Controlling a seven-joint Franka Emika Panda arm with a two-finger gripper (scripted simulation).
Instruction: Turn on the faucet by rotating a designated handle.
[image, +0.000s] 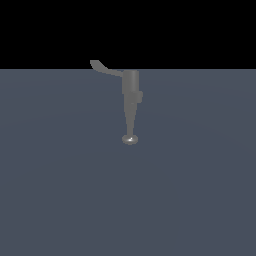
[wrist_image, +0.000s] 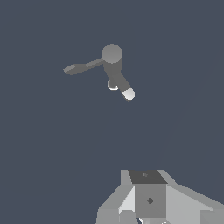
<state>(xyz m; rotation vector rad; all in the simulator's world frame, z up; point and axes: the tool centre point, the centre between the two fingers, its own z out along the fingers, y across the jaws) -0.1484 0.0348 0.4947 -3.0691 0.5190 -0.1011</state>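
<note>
A flat slate-grey surface (image: 60, 200) fills the lower part of the exterior view beneath a black background. The faucet (image: 130, 92) stands at centre frame, slightly above the middle, with its body tapering down to a rounded base. The handle (image: 105, 69) projects from the cylindrical top toward the upper left of the frame. In the wrist view, the gripper (wrist_image: 151, 205) shows only its body, apart from the faucet (wrist_image: 113, 65) and handle (wrist_image: 83, 66); whether its jaws are parted or closed cannot be determined.
</note>
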